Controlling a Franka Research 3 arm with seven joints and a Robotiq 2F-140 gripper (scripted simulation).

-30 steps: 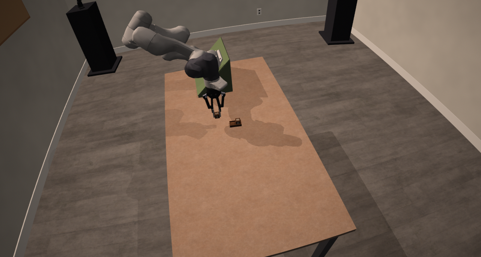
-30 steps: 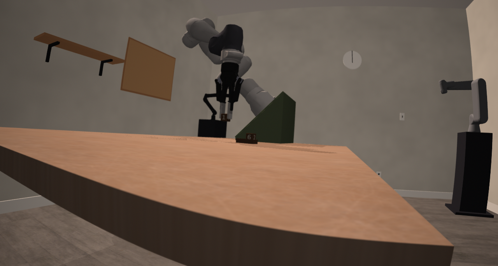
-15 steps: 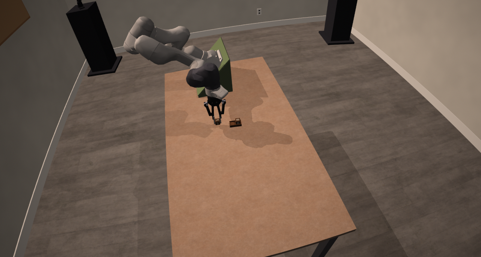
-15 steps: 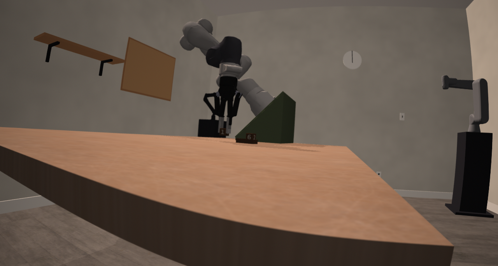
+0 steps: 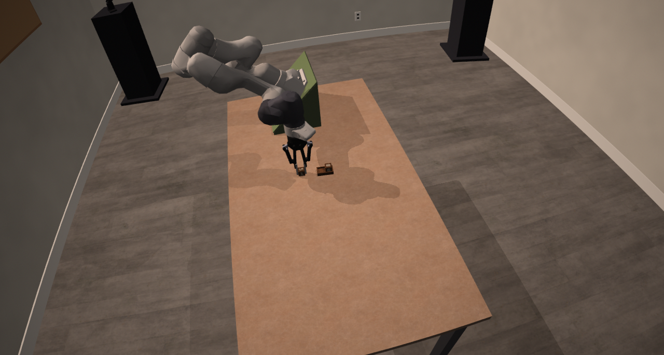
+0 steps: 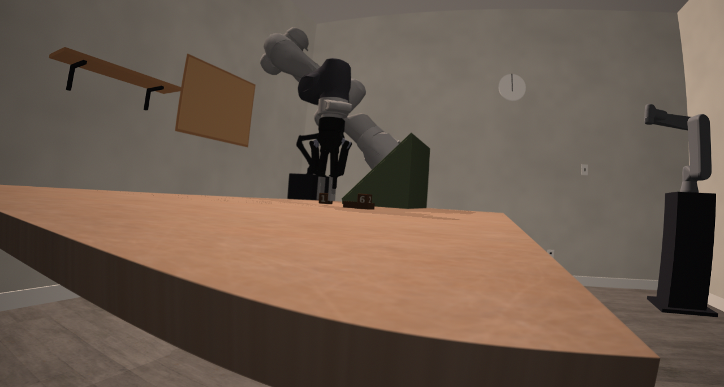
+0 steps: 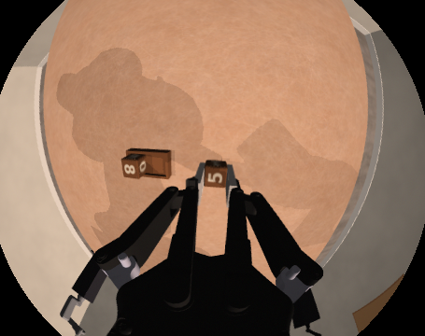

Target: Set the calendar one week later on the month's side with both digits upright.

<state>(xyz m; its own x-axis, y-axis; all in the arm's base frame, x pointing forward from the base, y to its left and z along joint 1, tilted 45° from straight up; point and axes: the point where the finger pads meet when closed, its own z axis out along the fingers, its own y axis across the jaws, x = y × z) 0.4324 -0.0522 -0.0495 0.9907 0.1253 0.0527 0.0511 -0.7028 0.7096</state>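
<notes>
Above the table (image 5: 362,241) (image 6: 354,263) (image 7: 268,84), gripper (image 5: 301,169) (image 6: 326,192) (image 7: 215,172) pointing downward.

Beside the brown wooden calendar tray (image 5: 321,173) (image 6: 354,206) (image 7: 168,164), the brown held cube's (image 5: 301,171) (image 6: 323,198) (image 7: 216,176) underside is hidden.

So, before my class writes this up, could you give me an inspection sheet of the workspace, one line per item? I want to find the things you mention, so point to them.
Surface: tan tabletop (image 5: 353,255) (image 6: 323,263) (image 7: 249,70), shadows across it.
Job's things: tray (image 5: 324,172) (image 6: 358,206) (image 7: 160,164) flat on the table, one cube (image 5: 328,166) (image 6: 364,199) (image 7: 131,167) at one end; the other cube (image 5: 301,171) (image 6: 323,198) (image 7: 215,176) outside it.
Clutter: nothing seen.
Grippers: tool (image 5: 301,168) (image 6: 326,194) (image 7: 215,172) shut on the outside cube.
Cables: nothing seen.
Surroundings: green wedge (image 5: 312,103) (image 6: 392,182) under the arm, black pedestals (image 5: 126,55) (image 6: 688,248) off the table.
</notes>
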